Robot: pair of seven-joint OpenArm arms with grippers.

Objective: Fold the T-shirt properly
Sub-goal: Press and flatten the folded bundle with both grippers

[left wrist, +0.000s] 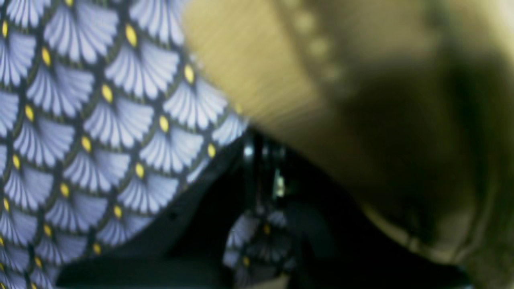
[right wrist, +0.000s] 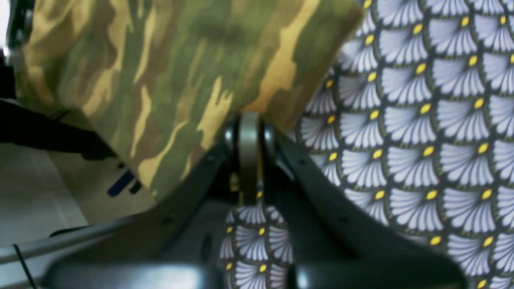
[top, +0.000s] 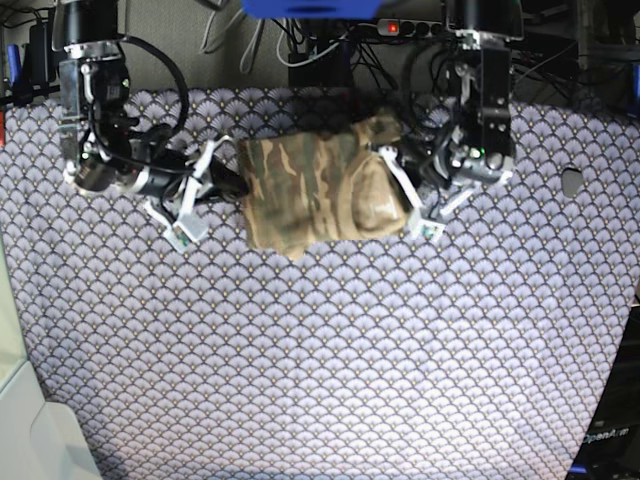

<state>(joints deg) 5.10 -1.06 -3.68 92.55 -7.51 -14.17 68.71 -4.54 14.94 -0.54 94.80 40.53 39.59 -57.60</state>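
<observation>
The camouflage T-shirt (top: 310,190) lies bunched in a rough rectangle at the back middle of the table, with a raised hump on its right side. My right gripper (top: 236,180) is at the shirt's left edge. In the right wrist view the gripper (right wrist: 249,128) has its jaws pressed together on the shirt's edge (right wrist: 180,72). My left gripper (top: 398,190) is at the shirt's right edge. In the left wrist view the gripper (left wrist: 261,150) has its jaws together against the blurred tan-olive cloth (left wrist: 361,80), which fills the right half of that view.
The purple-grey fan-scale cloth (top: 320,350) covers the whole table and has a small hole (top: 571,181) at the right. Cables and a power strip (top: 400,28) lie behind the table. A white surface (top: 25,430) sits past the front left corner.
</observation>
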